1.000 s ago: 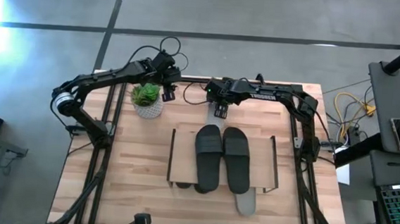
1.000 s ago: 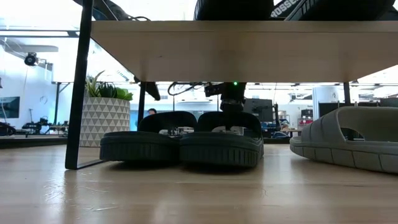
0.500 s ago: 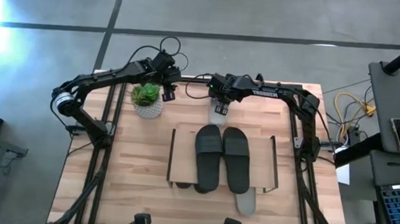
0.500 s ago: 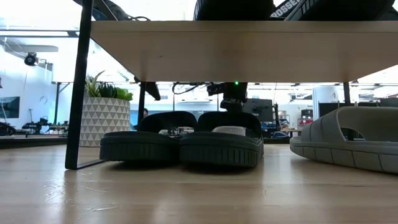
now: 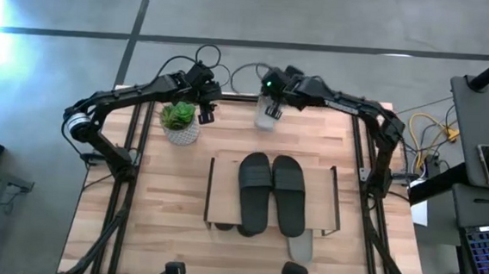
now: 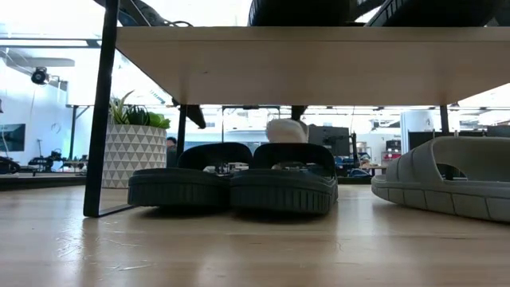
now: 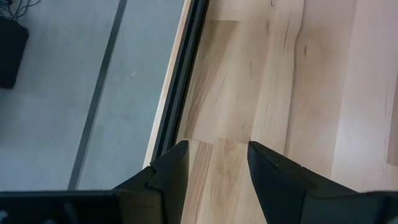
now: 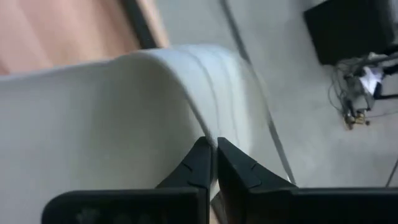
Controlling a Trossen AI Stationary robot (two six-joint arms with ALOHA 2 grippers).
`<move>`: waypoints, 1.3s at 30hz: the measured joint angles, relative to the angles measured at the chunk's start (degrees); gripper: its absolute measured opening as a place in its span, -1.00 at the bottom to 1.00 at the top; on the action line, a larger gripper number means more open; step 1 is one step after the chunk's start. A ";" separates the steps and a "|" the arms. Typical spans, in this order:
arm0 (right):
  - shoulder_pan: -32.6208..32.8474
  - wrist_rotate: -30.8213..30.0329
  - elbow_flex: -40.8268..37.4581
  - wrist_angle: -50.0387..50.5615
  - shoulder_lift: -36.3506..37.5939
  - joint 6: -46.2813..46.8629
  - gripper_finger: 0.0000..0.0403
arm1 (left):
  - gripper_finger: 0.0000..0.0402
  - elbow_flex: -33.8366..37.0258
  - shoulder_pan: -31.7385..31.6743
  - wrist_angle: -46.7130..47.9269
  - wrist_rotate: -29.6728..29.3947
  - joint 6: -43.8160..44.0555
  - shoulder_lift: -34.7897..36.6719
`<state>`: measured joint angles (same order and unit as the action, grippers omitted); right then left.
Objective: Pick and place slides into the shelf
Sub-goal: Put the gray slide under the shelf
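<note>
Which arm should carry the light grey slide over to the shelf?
Right. The right gripper is already shut on the light grey slide, beyond the shelf. The left gripper is open, empty, by the plant.

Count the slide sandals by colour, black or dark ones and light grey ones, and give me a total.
Black or dark slide sandals: 4, two atop the light wooden shelf, two beneath.
Light grey slide sandals: 2, one in the right gripper.
Total: 6.

Two black slides (image 5: 272, 193) lie on a pale wooden shelf (image 5: 220, 196) with black side frames. A light grey slide (image 5: 267, 114) hangs from the dark right gripper (image 5: 270, 109). The green plant's pot (image 6: 134, 156) is white with a triangle pattern.
</note>
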<state>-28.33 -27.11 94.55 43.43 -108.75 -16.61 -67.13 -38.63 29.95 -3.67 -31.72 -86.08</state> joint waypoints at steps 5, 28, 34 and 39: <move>0.80 -0.14 7.85 12.17 4.62 5.77 -0.96 | -0.25 0.00 0.00 0.00 -0.01 0.23 0.00; 66.54 -4.49 30.77 45.91 21.97 74.84 -0.96 | -0.25 -0.02 1.75 -0.39 9.43 25.00 0.05; 83.44 -10.63 30.70 42.61 17.10 89.85 -0.96 | -0.25 0.00 3.73 1.30 9.62 29.92 0.07; 88.36 -11.50 30.68 42.96 10.83 96.72 -0.96 | -0.25 0.14 5.14 2.82 9.93 29.90 0.07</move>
<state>60.03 -38.61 125.23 86.39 -97.92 80.12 -66.99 -33.49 32.77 6.26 -1.83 -86.02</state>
